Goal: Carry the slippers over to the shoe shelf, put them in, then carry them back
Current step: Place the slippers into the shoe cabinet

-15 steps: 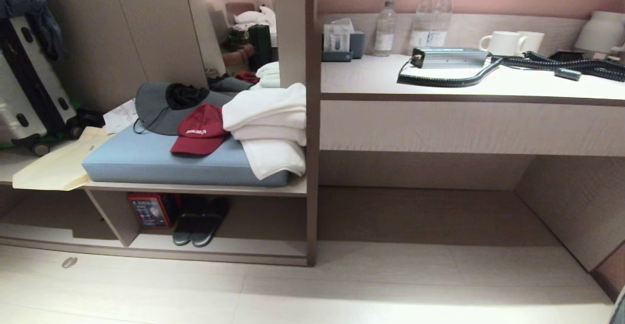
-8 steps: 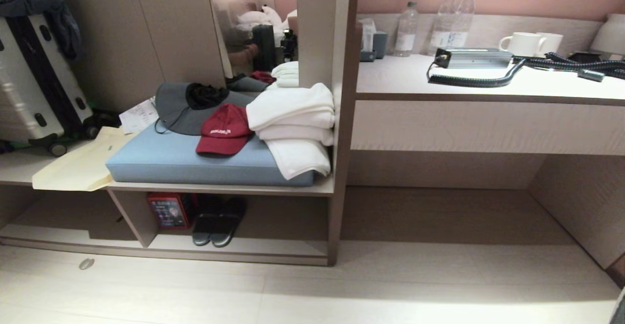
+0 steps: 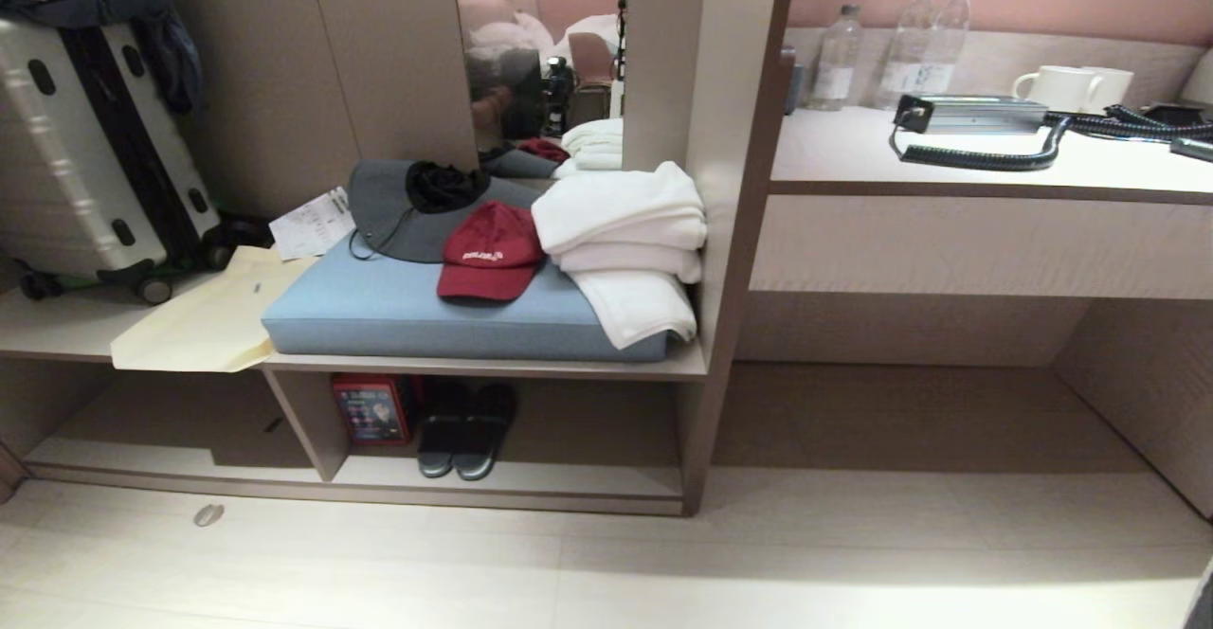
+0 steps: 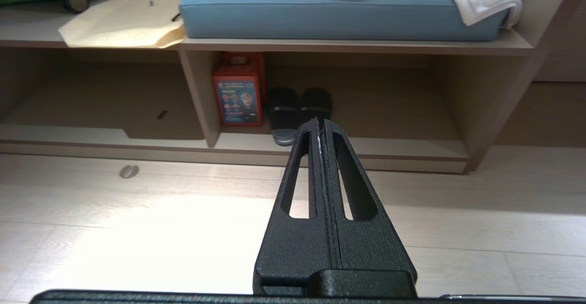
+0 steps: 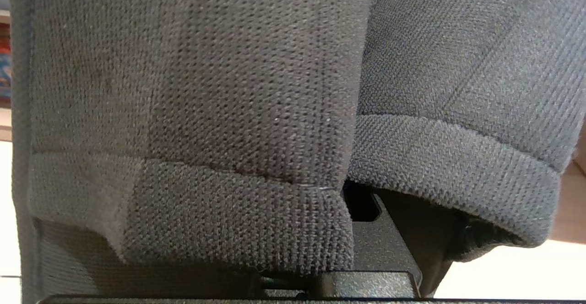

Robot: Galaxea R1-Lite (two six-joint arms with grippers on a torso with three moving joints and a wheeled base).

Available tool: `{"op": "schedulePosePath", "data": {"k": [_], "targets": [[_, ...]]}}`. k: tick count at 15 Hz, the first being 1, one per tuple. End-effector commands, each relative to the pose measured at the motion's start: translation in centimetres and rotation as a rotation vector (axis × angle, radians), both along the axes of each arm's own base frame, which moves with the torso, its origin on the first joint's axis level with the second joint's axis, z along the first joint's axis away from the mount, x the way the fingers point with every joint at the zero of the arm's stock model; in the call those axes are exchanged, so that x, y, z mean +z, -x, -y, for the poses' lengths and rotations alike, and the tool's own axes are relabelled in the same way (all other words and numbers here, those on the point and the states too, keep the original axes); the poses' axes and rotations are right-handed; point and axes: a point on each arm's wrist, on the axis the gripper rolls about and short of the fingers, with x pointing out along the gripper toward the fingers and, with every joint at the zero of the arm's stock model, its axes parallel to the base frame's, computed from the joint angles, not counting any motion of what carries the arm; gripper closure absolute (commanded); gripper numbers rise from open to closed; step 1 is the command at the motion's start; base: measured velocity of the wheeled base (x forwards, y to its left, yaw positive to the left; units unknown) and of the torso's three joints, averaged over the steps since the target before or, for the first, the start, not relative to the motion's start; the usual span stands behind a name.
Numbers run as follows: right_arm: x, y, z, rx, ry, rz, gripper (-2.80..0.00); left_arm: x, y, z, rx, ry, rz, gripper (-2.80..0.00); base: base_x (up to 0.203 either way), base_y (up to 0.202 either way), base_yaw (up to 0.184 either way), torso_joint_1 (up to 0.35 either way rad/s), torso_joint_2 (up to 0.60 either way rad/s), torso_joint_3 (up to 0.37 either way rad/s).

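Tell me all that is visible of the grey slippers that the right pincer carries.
The slippers fill the right wrist view almost wholly: two grey pieces of knitted-looking fabric side by side, each with a thicker hemmed band along its edge. They hang right in front of the camera and cover the right pincer, of which only a dark part shows between and under them. It is shut on them. Their soles and toes cannot be made out.
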Motion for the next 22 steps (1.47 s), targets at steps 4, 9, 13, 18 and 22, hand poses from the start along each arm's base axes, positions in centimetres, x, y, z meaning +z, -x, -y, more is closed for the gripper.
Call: {"op": "schedulePosePath", "data": {"k": [4, 9, 13, 18, 22], "targets": [[0.0, -0.01, 0.0, 0.001, 0.001, -0.002, 0.0, 0.0, 0.0, 0.0, 0.0, 0.0, 0.0, 0.0, 0.0, 0.196, -0.002, 0.004, 0.0, -0.002], [0.01, -0.01, 0.0, 0.001, 0.0, 0.0, 0.0, 0.0, 0.0, 0.0, 0.0, 0.0, 0.0, 0.0, 0.0, 0.197, -0.003, 0.003, 0.0, 0.002], [0.01, -0.01, 0.0, 0.001, 0.0, 0.0, 0.0, 0.0, 0.0, 0.0, 0.0, 0.0, 0.0, 0.0, 0.0, 0.196, -0.002, 0.004, 0.0, 0.002], [0.01, -0.01, 0.0, 0.002, 0.001, 0.0, 0.0, 0.0, 0.0, 0.0, 0.0, 0.0, 0.0, 0.0, 0.0, 0.198, -0.001, 0.002, 0.0, 0.002], [0.0, -0.01, 0.0, 0.002, 0.001, -0.002, 0.0, 0.0, 0.0, 0.0, 0.002, -0.001, 0.0, 0.0, 0.0, 0.185, -0.001, 0.0, 0.0, 0.002]]}}
